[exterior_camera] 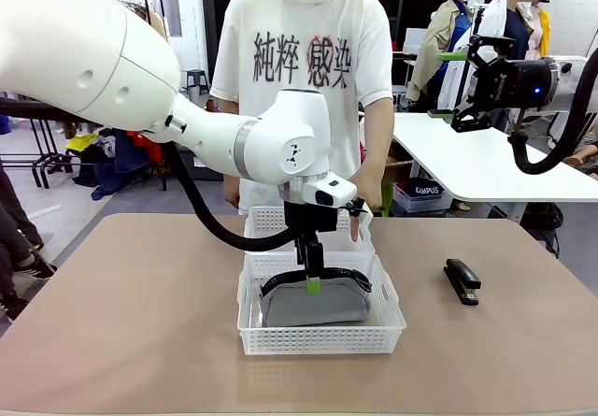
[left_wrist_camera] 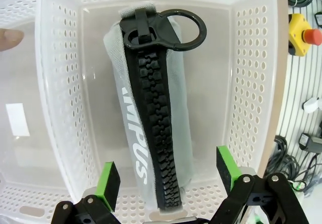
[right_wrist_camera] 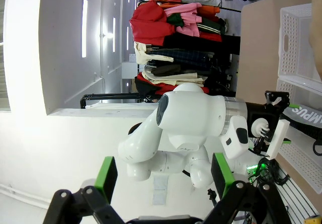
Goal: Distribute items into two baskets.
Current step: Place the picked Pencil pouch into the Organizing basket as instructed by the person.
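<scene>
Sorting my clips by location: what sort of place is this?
Probably a robotics lab or workshop: an emergency-stop button, a clothes rack and a second white table stand nearby.

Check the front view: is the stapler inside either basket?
No, the stapler lies on the bare table, to the right of the near basket, which holds the pouch.

You have a tan table (exterior_camera: 121,313) carrying two white lattice baskets at its middle, the near basket (exterior_camera: 318,339) just before the far basket (exterior_camera: 266,218). Your black stapler (exterior_camera: 462,279) lies apart, on their right.
</scene>
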`<state>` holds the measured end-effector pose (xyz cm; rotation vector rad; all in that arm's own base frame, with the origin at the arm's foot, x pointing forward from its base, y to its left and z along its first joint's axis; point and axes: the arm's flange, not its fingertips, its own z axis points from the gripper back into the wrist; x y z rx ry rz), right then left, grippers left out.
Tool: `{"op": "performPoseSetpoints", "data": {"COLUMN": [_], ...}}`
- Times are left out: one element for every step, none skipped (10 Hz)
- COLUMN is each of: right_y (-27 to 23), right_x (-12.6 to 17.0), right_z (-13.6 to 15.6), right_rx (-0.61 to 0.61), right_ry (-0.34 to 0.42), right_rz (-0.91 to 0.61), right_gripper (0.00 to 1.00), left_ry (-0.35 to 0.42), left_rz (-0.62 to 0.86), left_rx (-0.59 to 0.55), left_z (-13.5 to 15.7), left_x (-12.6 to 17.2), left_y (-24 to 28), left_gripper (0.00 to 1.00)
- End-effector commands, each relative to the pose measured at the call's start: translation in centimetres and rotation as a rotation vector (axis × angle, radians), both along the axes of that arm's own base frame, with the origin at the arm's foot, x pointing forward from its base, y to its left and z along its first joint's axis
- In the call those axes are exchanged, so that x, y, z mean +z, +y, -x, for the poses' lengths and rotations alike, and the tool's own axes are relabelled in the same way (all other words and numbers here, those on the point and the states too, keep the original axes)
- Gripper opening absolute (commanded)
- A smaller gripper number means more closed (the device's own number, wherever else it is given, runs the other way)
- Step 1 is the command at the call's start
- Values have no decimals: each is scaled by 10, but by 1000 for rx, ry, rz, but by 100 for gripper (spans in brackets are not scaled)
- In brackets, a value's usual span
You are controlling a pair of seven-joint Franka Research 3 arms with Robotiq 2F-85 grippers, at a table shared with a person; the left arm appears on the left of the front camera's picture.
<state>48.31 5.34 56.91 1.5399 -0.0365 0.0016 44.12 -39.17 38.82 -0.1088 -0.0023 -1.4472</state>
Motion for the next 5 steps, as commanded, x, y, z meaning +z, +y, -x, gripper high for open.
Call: {"op": "performPoseSetpoints", "data": {"right_y": [-1, -1, -1, -1, -1], "right_x": [2, 2, 2, 2, 2], "right_z": [0, 0, 0, 0, 0], "right_rx": [-3, -3, -3, -3, -3], "right_ry": [-3, -3, -3, -3, -3], "right_rz": [1, 1, 1, 1, 1], "right_gripper": [100, 100, 100, 100, 100], "left_ry": [2, -8, -12, -16, -13], "left_rz": [4, 1, 5, 6, 9], "left_rx": [-13, -12, -13, -13, -7], "left_z": [3, 3, 3, 2, 2], "left_x": [11, 15, 19, 23, 25], "left_y": [8, 8, 8, 10, 9], "left_gripper": [100, 100, 100, 100, 100]}}
